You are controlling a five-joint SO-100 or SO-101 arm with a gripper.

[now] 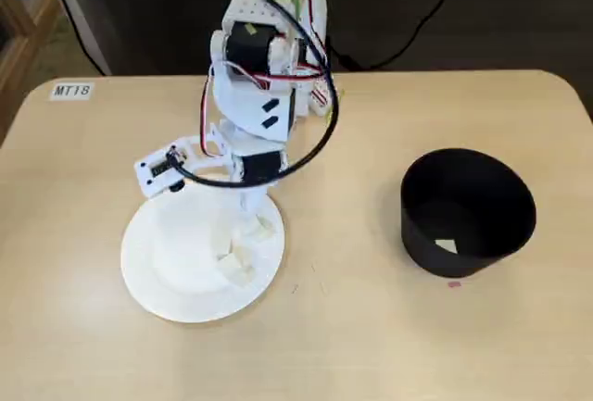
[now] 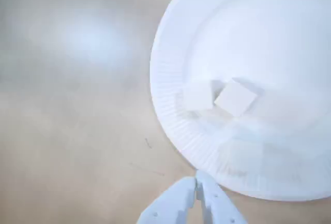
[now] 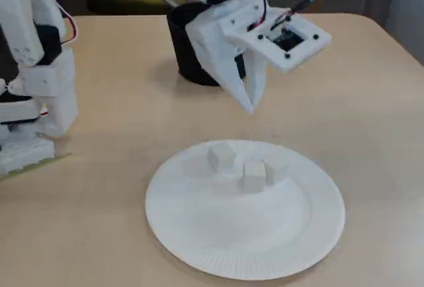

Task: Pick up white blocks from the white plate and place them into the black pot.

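Observation:
The white plate (image 1: 167, 271) lies on the tan table, left of centre in a fixed view. Three white blocks (image 3: 222, 156) (image 3: 254, 175) (image 3: 277, 166) sit close together on its far part; two show sharply in the wrist view (image 2: 198, 97) (image 2: 235, 98). My gripper (image 3: 250, 105) is shut and empty. It points down, a little above the table just beyond the plate's rim, apart from the blocks. Its tips show at the bottom of the wrist view (image 2: 196, 182). The black pot (image 1: 482, 188) stands to the right, with one white block (image 1: 446, 246) inside.
The arm's base (image 3: 33, 68) stands at the left in a fixed view. A label reading MT18 (image 1: 71, 91) is stuck at the table's far left corner. A small pink speck (image 1: 453, 283) lies by the pot. Bare table lies between plate and pot.

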